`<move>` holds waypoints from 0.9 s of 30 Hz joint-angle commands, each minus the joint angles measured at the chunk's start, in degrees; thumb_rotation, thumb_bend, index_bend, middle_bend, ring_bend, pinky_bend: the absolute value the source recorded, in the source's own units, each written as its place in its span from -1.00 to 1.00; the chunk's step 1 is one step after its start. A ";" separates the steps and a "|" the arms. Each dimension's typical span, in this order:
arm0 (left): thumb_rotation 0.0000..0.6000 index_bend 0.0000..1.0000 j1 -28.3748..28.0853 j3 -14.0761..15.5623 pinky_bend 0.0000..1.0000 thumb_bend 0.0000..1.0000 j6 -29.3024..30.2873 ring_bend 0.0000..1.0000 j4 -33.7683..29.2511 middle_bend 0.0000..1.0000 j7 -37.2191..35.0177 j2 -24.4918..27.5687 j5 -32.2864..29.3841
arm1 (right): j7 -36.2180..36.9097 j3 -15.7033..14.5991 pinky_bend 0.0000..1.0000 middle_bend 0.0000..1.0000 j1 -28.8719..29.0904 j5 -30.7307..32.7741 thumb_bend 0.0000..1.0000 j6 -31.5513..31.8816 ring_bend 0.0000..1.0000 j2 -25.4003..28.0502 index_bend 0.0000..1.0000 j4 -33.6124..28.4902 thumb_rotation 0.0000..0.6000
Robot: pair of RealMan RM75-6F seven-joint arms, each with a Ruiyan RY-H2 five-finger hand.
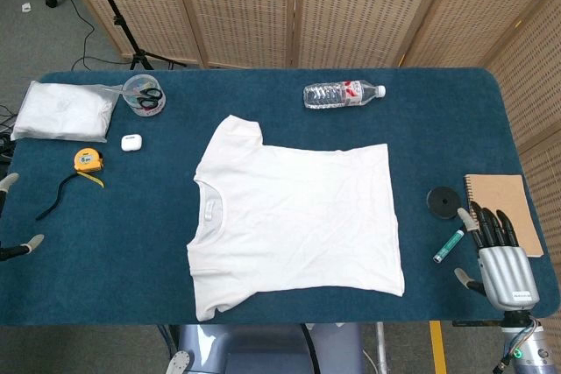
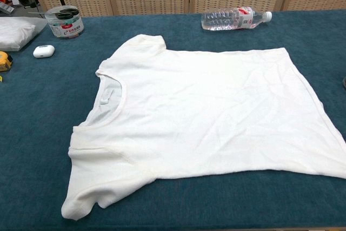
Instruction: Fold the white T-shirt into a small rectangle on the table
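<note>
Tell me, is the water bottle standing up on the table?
No, the water bottle lies on its side on the blue table, beyond the flat white T-shirt, with its cap pointing right in the head view.
</note>
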 commanded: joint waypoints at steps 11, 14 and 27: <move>1.00 -1.00 1.00 -0.39 -1.00 -1.00 1.49 -1.00 -0.82 -1.00 -0.84 0.62 0.61 | 3.59 -5.12 -1.00 -0.95 1.76 -7.41 -1.00 -2.35 -1.00 -10.42 -0.35 14.55 1.00; 1.00 -1.00 1.00 -0.47 -1.00 -1.00 1.28 -1.00 -0.73 -1.00 -1.08 0.70 0.53 | 3.14 -5.57 -1.00 -0.93 1.79 -7.89 -1.00 -2.33 -1.00 -11.04 -0.27 15.25 1.00; 1.00 -1.00 0.97 -0.80 -1.00 -1.00 0.49 -1.00 -0.47 -1.00 -1.27 0.73 -0.24 | 2.48 -7.43 -1.00 -0.90 3.31 -8.71 -0.98 -5.81 -1.00 -12.69 -0.21 15.03 1.00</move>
